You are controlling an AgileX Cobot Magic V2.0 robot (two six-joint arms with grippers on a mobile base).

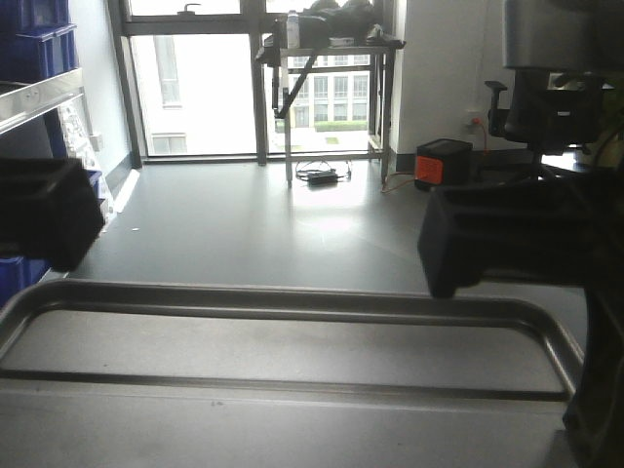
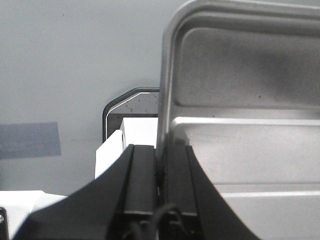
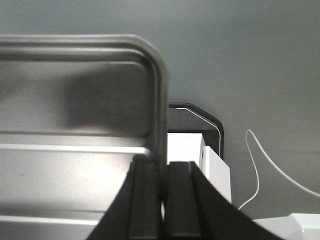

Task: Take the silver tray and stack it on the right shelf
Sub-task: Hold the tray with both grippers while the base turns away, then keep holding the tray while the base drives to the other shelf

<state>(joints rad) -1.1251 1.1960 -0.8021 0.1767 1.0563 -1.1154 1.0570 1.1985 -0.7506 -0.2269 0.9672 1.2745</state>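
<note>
The silver tray (image 1: 292, 380) fills the bottom of the front view, held level above the grey floor with its ridged base facing up. My left gripper (image 1: 58, 234) is a dark block at the tray's left side, and my right gripper (image 1: 458, 253) is at its right side. In the left wrist view, the left gripper (image 2: 160, 150) is shut on the left rim of the tray (image 2: 240, 150). In the right wrist view, the right gripper (image 3: 162, 167) is shut on the right rim of the tray (image 3: 75, 165). The right shelf is out of view.
A rack with blue bins (image 1: 34, 39) stands at the left edge. A metal frame table (image 1: 331, 58) stands by the window at the back. An orange and black box (image 1: 444, 164) and an office chair (image 1: 546, 107) are at the right. A white cable (image 3: 255, 165) lies on the floor below.
</note>
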